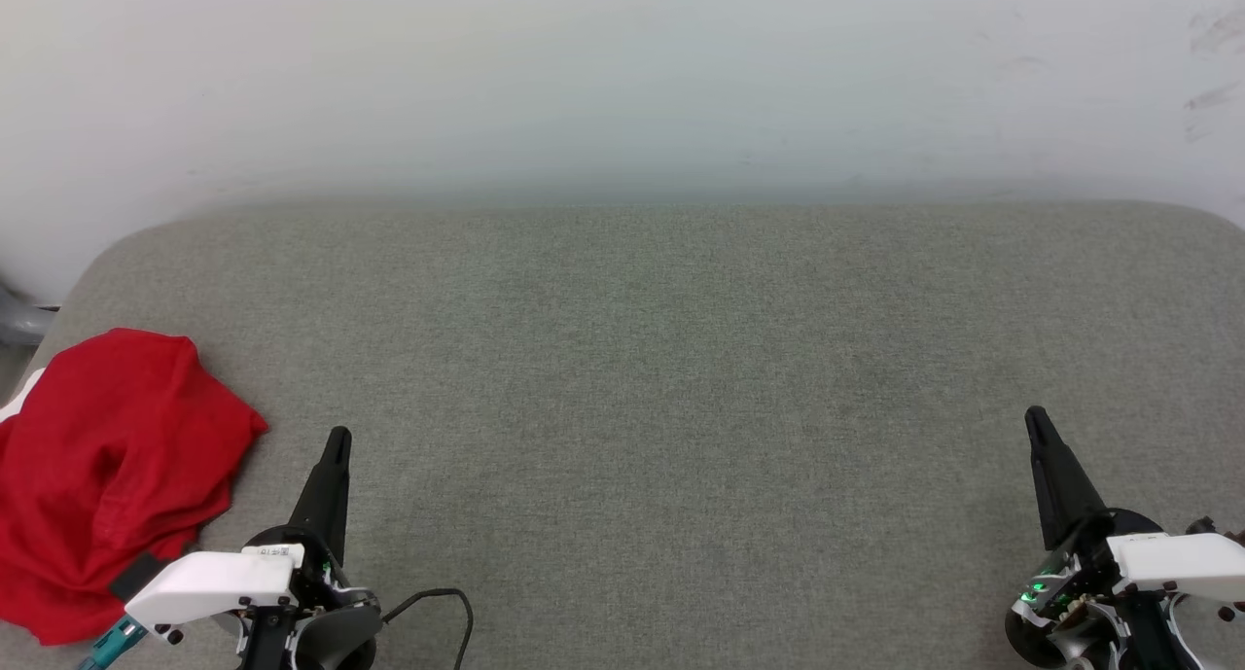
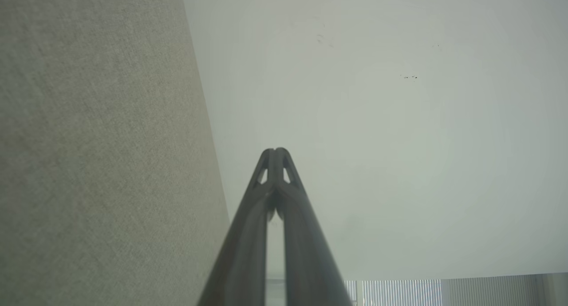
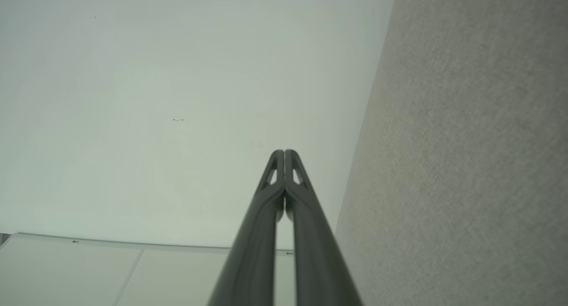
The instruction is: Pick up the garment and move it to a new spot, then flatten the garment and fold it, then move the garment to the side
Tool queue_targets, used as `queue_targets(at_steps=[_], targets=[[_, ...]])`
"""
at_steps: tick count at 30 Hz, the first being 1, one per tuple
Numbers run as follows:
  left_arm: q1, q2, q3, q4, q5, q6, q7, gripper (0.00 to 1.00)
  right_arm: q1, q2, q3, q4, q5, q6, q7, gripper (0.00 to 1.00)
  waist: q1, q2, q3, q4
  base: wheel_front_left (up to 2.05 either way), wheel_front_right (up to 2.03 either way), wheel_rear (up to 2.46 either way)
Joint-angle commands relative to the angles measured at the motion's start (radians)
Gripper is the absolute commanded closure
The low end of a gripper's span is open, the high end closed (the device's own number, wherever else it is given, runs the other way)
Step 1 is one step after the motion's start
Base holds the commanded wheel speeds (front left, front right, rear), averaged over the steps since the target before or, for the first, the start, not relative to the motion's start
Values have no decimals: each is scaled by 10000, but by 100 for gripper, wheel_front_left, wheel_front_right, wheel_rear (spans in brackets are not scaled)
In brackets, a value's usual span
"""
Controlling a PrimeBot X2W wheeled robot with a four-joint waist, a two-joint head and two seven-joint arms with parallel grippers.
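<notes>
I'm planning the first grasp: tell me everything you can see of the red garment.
The garment is red cloth, crumpled in a creased heap, not flattened or folded. A sliver of white shows at its left edge. It lies on the grey fabric surface, at the near left. The left gripper, shut, is right of it, not touching.

Grey fabric surface [image 1: 681, 359], perhaps a cushion; crumpled red garment [image 1: 107, 476] at left.
</notes>
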Motion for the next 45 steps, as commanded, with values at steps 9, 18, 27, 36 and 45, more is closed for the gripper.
queue_targets(at_steps=[9,18,27,36,45], targets=[[-58,-21,31,-15,-14,-38,19,100,-136,24,7,11,-46,-3,-1,100,0,-1,0,0,0,0,0],[-58,-21,28,-15,-14,-38,19,100,-137,24,8,11,-46,-3,-1,100,0,-1,0,0,0,0,0],[-58,-21,30,-15,-13,-38,19,100,-137,24,8,11,-46,-3,-1,100,0,-1,0,0,0,0,0],[17,-7,-366,-66,63,4,-275,0,150,4,176,-120,-157,0,-224,0,0,-1,4,-3,0,0,0],[-53,43,-828,-412,530,1,-736,0,276,-95,464,-435,-540,0,-685,0,0,-1,-1,-2,0,0,0]])
